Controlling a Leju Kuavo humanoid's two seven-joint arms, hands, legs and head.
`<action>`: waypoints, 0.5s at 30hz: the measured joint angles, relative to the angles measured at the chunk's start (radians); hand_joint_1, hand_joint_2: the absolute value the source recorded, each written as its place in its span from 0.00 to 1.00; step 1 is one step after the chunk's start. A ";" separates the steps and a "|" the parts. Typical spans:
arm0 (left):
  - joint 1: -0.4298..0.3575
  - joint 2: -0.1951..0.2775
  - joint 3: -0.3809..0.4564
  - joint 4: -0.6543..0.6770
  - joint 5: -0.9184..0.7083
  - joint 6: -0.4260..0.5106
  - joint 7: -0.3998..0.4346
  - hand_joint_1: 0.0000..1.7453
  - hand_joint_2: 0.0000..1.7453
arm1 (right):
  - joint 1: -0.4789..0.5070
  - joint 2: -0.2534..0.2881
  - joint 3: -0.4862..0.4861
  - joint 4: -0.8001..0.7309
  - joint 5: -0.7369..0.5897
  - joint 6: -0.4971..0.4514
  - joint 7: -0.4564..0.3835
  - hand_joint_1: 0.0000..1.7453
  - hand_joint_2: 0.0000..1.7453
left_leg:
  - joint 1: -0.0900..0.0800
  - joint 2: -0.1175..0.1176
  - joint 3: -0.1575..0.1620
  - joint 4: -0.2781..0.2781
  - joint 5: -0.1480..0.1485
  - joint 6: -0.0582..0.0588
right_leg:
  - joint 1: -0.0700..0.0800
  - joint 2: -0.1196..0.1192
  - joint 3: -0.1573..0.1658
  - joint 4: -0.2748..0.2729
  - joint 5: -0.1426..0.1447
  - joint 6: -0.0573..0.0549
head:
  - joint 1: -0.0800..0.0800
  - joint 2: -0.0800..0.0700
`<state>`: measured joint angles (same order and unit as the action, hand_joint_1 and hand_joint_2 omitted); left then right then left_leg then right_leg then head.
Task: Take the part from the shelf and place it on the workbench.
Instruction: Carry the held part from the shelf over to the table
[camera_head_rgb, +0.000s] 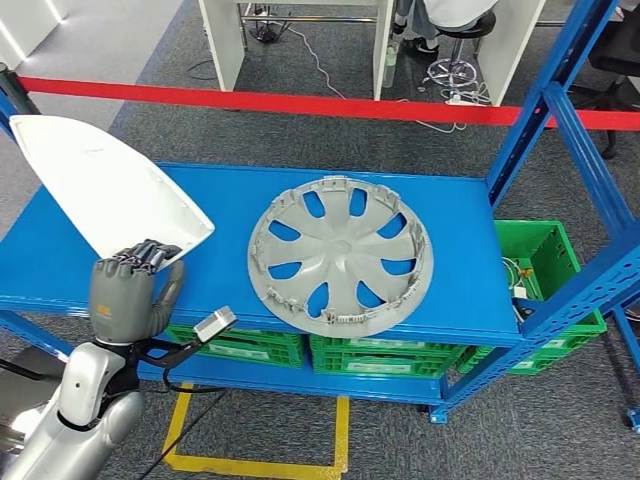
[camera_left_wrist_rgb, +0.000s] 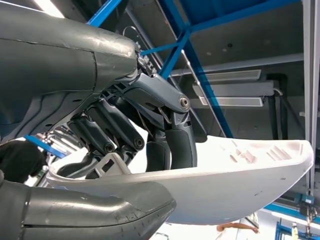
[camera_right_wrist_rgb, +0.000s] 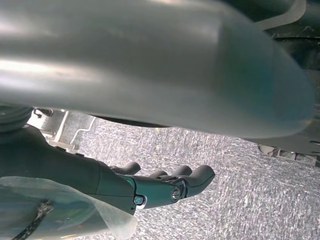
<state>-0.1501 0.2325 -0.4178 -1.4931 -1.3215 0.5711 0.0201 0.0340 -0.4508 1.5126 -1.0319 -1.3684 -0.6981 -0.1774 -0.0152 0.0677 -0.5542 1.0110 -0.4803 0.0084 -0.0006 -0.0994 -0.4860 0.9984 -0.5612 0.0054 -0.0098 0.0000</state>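
Gripping the smooth white pointed plastic panel (camera_head_rgb: 98, 185) at its near tip, your left hand (camera_head_rgb: 128, 290) is holding it tilted above the blue metal shelf's (camera_head_rgb: 468, 250) left edge. The grey spoked plastic hubcap (camera_head_rgb: 340, 255) is lying mid-shelf, well apart. Your right hand (camera_right_wrist_rgb: 166, 185) is hanging with fingers extended, holding nothing, over grey carpet (camera_right_wrist_rgb: 245, 200).
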 joint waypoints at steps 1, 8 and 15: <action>0.000 0.000 0.000 0.000 0.001 0.000 0.002 1.00 1.00 | 0.000 0.000 0.000 0.000 0.000 0.000 0.000 0.00 0.00 | 0.000 0.000 0.000 0.000 0.000 0.000 | 0.000 0.000 0.000 0.000 0.000 0.000 | 0.000 0.000; 0.003 0.000 0.003 0.000 0.007 -0.010 0.010 1.00 1.00 | 0.000 0.004 0.000 0.000 -0.007 0.000 0.000 0.00 0.00 | -0.003 0.000 0.000 0.001 0.000 0.001 | -0.003 0.000 0.000 0.000 0.001 0.002 | 0.000 0.000; 0.008 0.007 0.008 0.000 0.011 -0.025 0.014 1.00 1.00 | -0.001 0.008 0.000 0.000 -0.013 0.000 -0.001 0.00 0.00 | -0.009 0.000 -0.001 0.004 -0.005 0.008 | -0.008 -0.001 0.001 0.000 0.003 0.008 | 0.000 0.000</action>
<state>-0.1424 0.2394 -0.4097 -1.4931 -1.3107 0.5457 0.0342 0.0332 -0.4432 1.5126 -1.0323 -1.3816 -0.6981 -0.1785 -0.0240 0.0677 -0.5550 1.0153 -0.4853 0.0165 -0.0087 -0.1002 -0.4852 0.9980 -0.5587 0.0132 -0.0101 0.0000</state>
